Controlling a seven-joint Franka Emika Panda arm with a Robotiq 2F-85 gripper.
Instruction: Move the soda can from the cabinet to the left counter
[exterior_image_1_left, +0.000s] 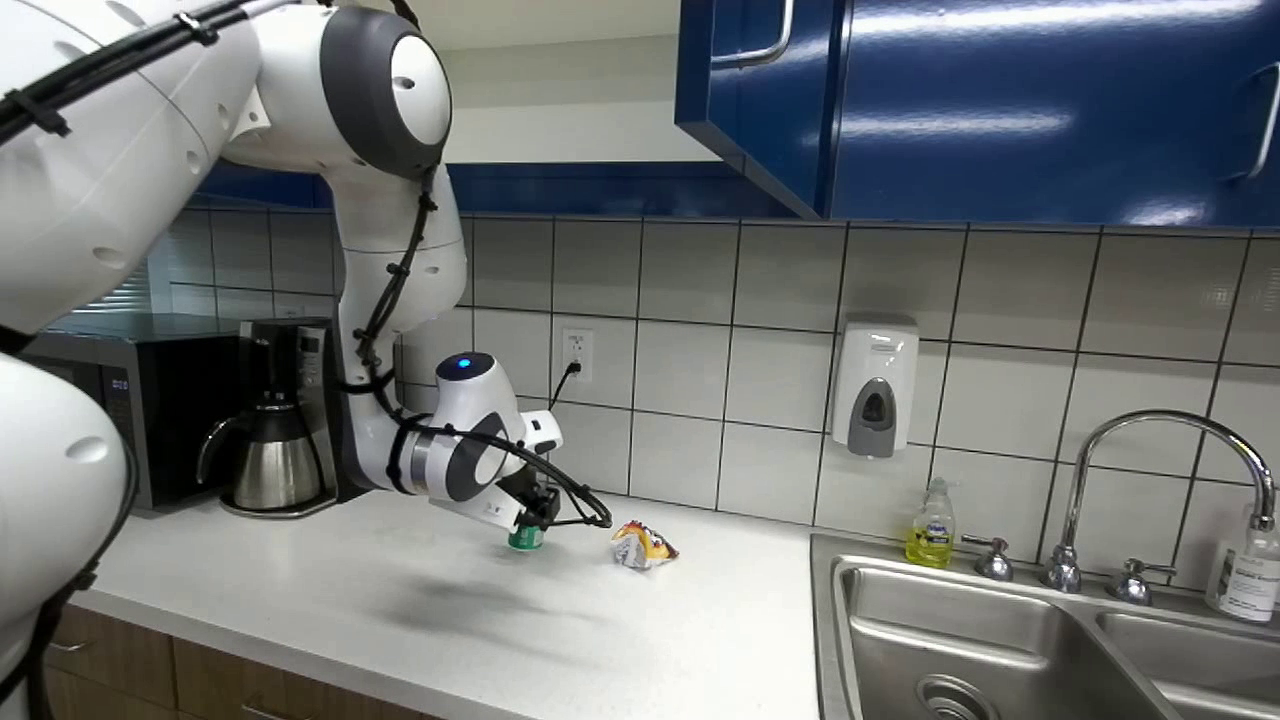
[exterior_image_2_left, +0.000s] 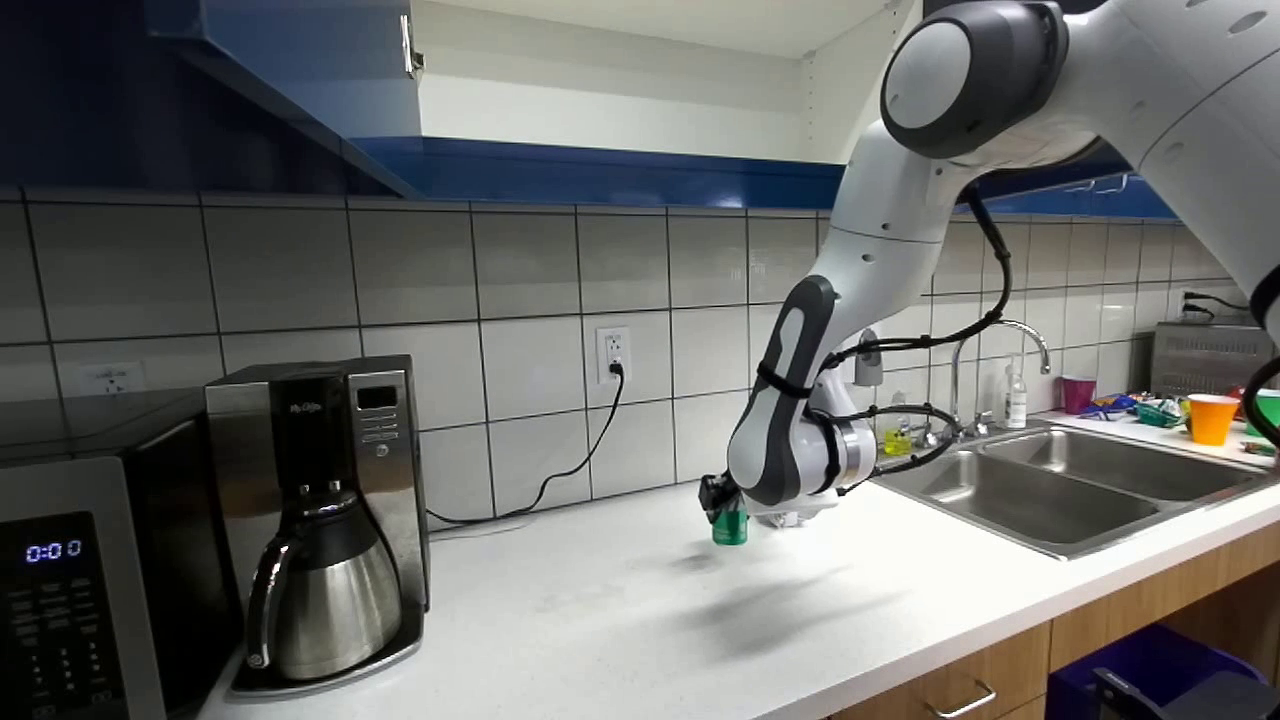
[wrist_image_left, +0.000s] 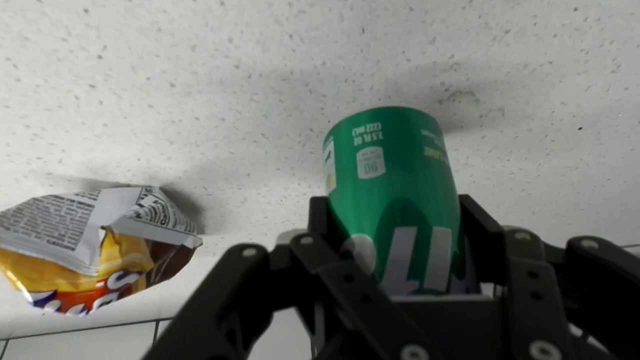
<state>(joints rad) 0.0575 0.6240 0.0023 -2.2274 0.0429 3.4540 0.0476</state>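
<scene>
Snugly clamped on a smooth green soda can (wrist_image_left: 395, 167), jointed black hand (wrist_image_left: 394, 215), crumpled wrapper (wrist_image_left: 100, 250), speckled pale counter (wrist_image_left: 200, 75) below.

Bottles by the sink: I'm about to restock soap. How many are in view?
2, seen in both exterior views: a bottle of yellow liquid left of the faucet's base, and a white-labelled bottle right of it.
</scene>
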